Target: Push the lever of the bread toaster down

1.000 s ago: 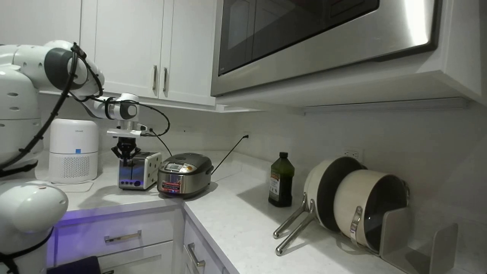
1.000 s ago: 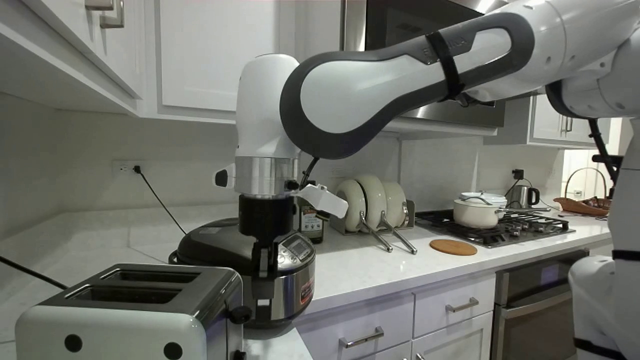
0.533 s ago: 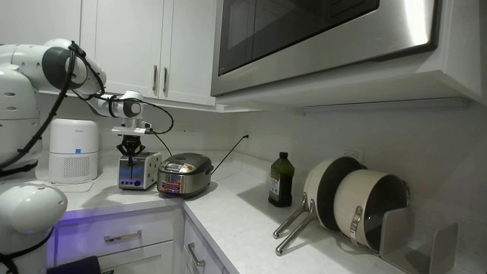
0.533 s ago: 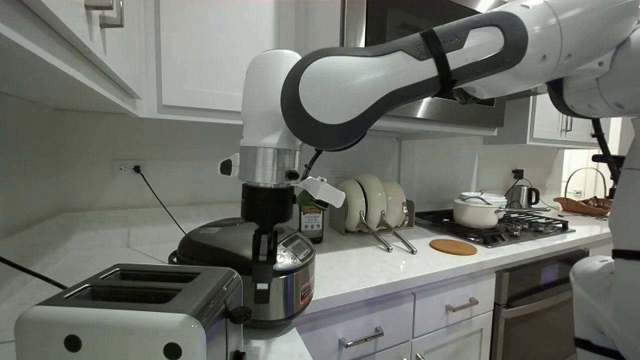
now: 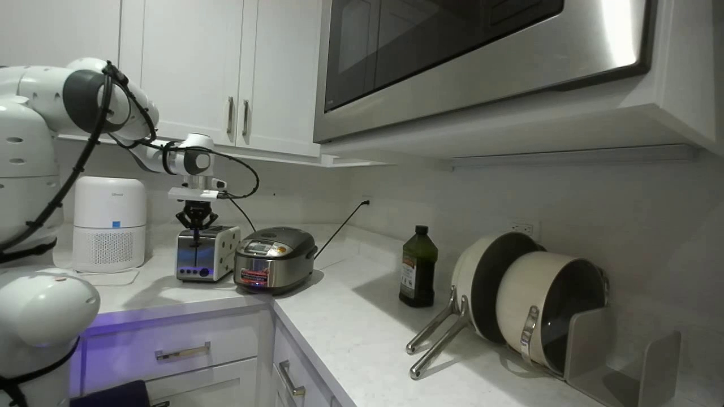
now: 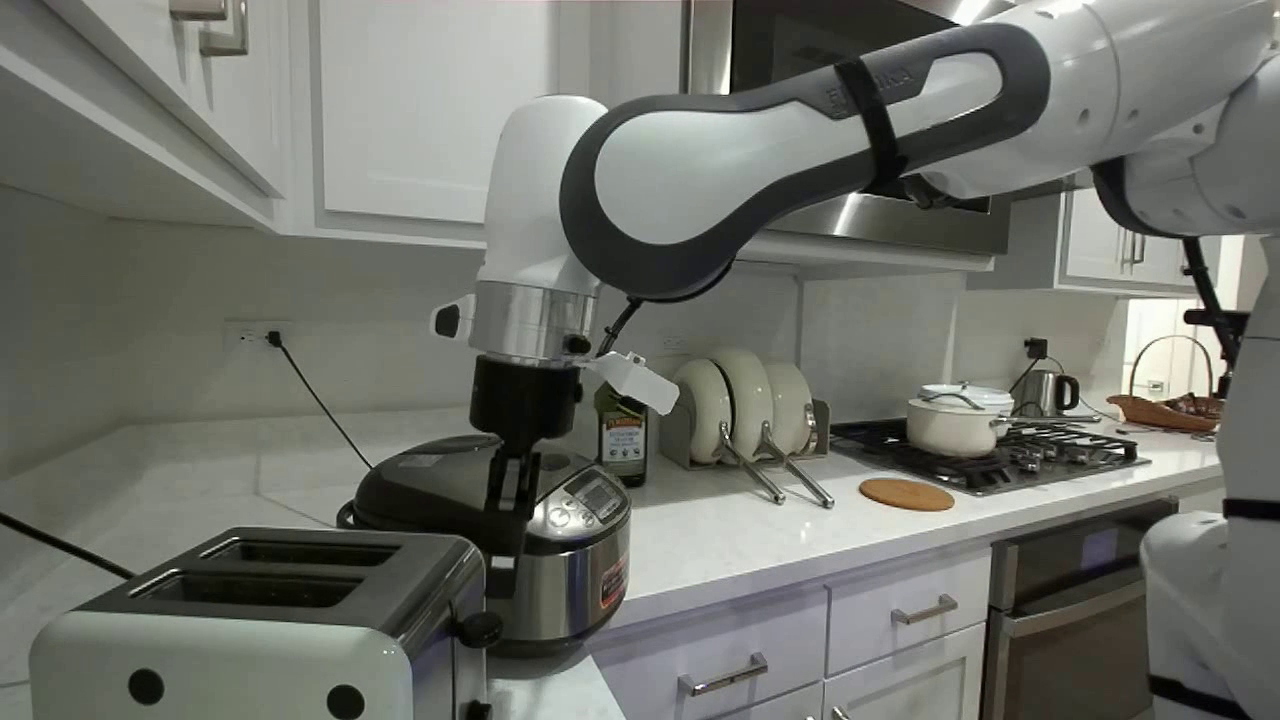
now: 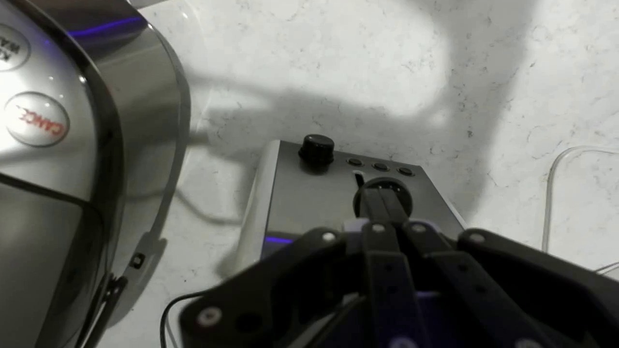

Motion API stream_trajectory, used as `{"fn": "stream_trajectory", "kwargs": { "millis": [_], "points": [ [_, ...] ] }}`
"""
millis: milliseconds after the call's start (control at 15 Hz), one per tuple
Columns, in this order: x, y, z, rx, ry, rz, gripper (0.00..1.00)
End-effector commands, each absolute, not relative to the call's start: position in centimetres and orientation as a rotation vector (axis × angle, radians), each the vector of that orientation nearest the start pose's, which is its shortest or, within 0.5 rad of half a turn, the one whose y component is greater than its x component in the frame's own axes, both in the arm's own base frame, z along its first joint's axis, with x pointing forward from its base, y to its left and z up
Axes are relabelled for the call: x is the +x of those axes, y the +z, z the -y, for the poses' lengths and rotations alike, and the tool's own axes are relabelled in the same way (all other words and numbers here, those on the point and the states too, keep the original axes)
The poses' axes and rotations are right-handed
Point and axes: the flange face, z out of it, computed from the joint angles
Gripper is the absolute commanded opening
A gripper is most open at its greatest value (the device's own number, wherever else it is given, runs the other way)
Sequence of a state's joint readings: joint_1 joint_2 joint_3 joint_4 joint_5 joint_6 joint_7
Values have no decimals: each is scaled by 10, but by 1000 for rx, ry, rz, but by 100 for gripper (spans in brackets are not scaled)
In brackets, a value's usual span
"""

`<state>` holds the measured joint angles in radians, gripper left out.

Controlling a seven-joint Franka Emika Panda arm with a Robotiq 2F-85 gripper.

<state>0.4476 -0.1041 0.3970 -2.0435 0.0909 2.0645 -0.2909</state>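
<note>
Evidently, your gripper (image 7: pixel 382 198) is clenched, its two fingers (image 7: pixel 371 205) pressed together with nothing pinched between them, presumably so they work as one stiff prod. You have them pointing down at the control end of the toaster (image 5: pixel 207 255), over the lever (image 6: pixel 480 628), which looks meant to let a plain downward stroke do the work. Whether they touch the lever the views don't settle for you: in the wrist view they cover part of it, while in an exterior view they sit just beside and above it.

The lever stands high on the toaster's end, its slot (image 7: pixel 359 179) showing below it toward the dial (image 7: pixel 316 150), so you can judge the push not yet made.

The toaster stands upright on the counter (image 5: pixel 350 316), with the rice cooker (image 5: pixel 277 257) just beside it and the air purifier (image 5: pixel 110 226) farther off on its other side. Its lever end points toward the counter's front edge, probably for easy reach. Its long axis lies level, from that end back toward the wall (image 5: pixel 317 198); the bread slots (image 6: pixel 260 588) run the same way. Keep your stroke vertical, since slipping off the lever's round end seems the likeliest fault.
</note>
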Motion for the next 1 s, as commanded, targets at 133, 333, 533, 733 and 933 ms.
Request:
{"fn": "stream_trajectory", "kwargs": {
  "millis": [133,333,533,733,933],
  "points": [
    [353,496,-414,-2555,-176,1599,0],
    [353,488,-414,-2538,-158,1590,0],
    [352,482,-415,-2528,-139,1578,0],
    [352,473,-416,-2516,-120,1572,0],
    [355,465,-420,-2514,-106,1559,0]
  ]
}}
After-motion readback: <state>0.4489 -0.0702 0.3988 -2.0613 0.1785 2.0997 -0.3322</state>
